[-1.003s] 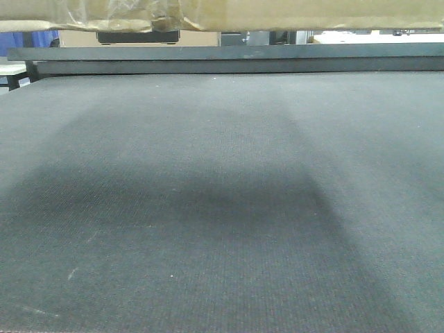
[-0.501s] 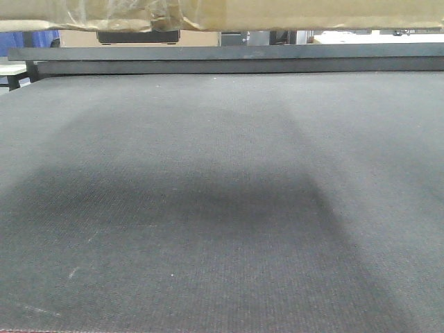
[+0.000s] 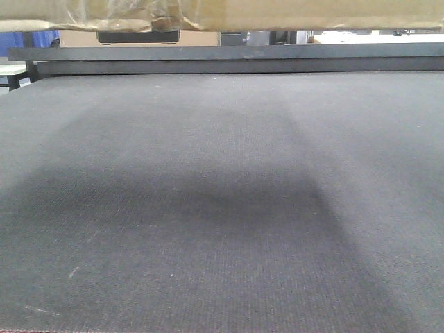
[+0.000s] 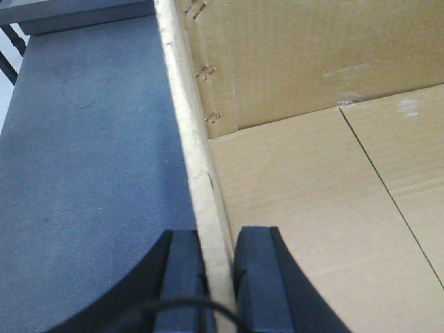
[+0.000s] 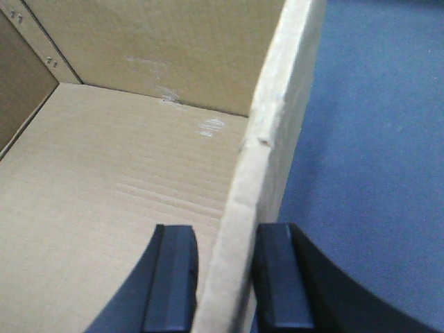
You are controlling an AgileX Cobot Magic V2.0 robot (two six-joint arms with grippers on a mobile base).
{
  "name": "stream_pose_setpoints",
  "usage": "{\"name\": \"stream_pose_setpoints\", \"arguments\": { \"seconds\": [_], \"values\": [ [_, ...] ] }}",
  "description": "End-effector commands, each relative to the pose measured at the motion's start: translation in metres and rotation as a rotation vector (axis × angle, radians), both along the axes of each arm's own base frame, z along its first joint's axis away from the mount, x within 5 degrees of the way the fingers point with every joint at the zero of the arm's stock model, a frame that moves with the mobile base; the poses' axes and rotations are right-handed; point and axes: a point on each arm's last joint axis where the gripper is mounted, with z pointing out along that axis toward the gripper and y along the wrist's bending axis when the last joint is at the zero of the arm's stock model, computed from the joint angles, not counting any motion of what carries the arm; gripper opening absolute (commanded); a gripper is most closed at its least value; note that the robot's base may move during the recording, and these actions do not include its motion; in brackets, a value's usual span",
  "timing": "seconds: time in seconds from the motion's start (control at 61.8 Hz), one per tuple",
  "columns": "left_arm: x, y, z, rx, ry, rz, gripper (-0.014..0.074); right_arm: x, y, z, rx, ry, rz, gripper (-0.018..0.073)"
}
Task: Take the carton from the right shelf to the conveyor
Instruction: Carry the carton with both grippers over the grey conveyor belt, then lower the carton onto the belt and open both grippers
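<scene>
The carton (image 3: 277,14) is an open brown cardboard box; only its taped bottom edge shows at the top of the front view, hanging above the conveyor (image 3: 222,208). In the left wrist view my left gripper (image 4: 220,237) is shut on the carton's (image 4: 312,208) left wall, with the dark belt (image 4: 90,173) below. My right gripper (image 5: 223,232) is shut on the carton's (image 5: 125,180) right wall, the belt (image 5: 374,173) beyond it. The box is empty inside. The right shelf is out of view.
A dark frame rail (image 3: 229,59) runs across the belt's far end. Behind it stand something blue (image 3: 35,38) at the left and a pale table edge (image 3: 10,68). The carton's shadow lies on the middle of the belt.
</scene>
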Motion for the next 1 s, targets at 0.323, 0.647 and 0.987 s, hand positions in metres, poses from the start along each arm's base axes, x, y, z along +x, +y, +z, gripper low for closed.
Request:
{"name": "stream_pose_setpoints", "arguments": {
  "seconds": [0.323,0.647,0.987],
  "values": [
    [0.041,0.007,-0.02,-0.094,0.088,0.044,-0.0016,0.018,-0.01,-0.005,-0.054,-0.033,-0.06,-0.0066],
    [0.125,-0.007,-0.081,-0.103,0.193,0.053,-0.0016,0.091,-0.005,-0.054,-0.077,0.055,-0.125,-0.0066],
    [0.167,-0.019,-0.124,-0.051,0.236,0.046,-0.0014,0.138,0.005,-0.106,-0.115,0.154,-0.134,-0.0059]
  ]
}}
